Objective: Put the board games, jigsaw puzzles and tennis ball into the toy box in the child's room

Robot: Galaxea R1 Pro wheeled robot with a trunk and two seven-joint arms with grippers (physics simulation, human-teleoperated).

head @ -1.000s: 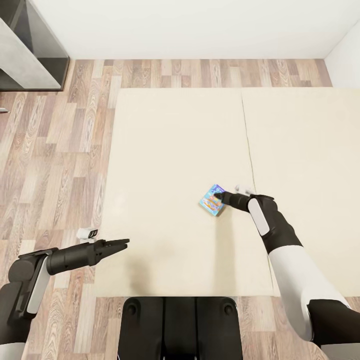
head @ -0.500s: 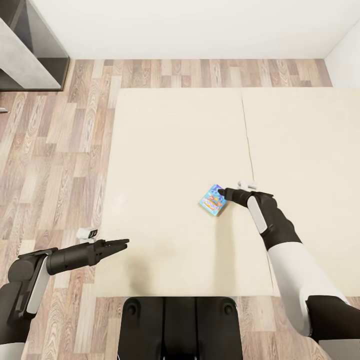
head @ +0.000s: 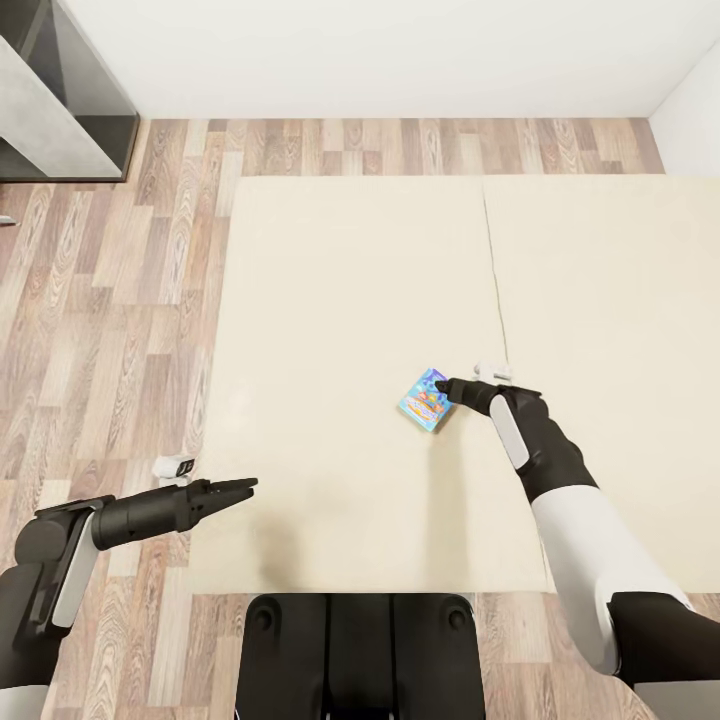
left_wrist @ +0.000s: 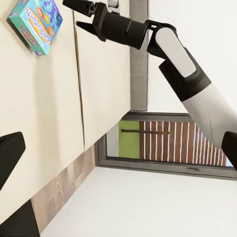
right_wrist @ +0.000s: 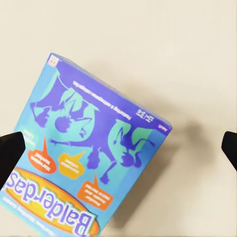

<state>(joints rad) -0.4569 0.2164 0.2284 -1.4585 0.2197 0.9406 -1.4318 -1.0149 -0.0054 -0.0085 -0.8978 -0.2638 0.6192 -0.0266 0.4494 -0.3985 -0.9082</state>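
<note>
Nearest the robot, the left hand [head: 243,487] hangs over the near left corner of the bed [head: 350,300], fingers spread wide open and holding nothing. Further out, the right hand [head: 443,387] reaches across the cream mattress to the blue board game [head: 427,400], its tip at the box's right edge. From the right wrist, the box [right_wrist: 91,163] lies flat between two widely spread black fingertips [right_wrist: 11,150], neither one pressing it. The left wrist camera catches the same box [left_wrist: 35,23] just beside those parted fingers. Beyond the bed, wood-plank floor [head: 150,230] runs to the white wall.
</note>
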